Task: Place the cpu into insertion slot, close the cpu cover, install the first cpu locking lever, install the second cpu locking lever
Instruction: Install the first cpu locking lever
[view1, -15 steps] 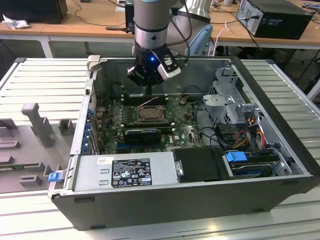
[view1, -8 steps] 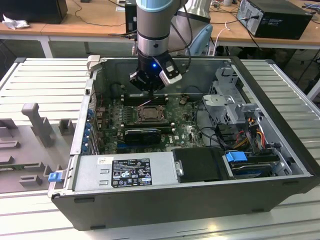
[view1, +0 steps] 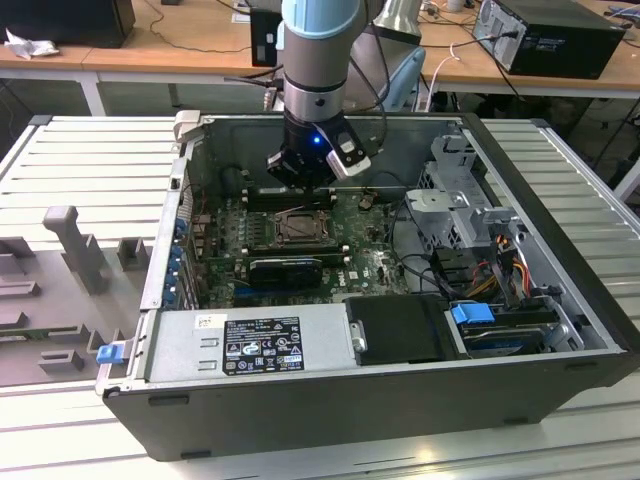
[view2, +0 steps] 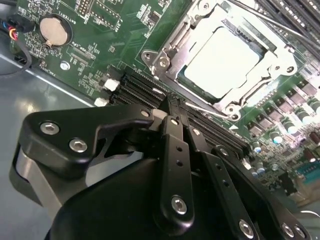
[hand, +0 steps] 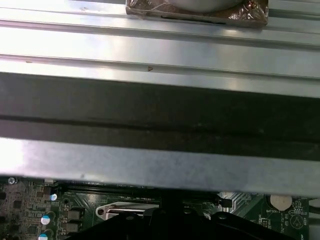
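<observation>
Second wrist view: closed, empty tool just beside seated cpu.

Open case lying on the worktop. The board lies on the case floor, with the slot near the board's middle. The cpu sits in the slot under the closed cover. The gripper hangs just behind the slot. The power unit stands before the slot; the drive cage is at its exterior-view right.
</observation>
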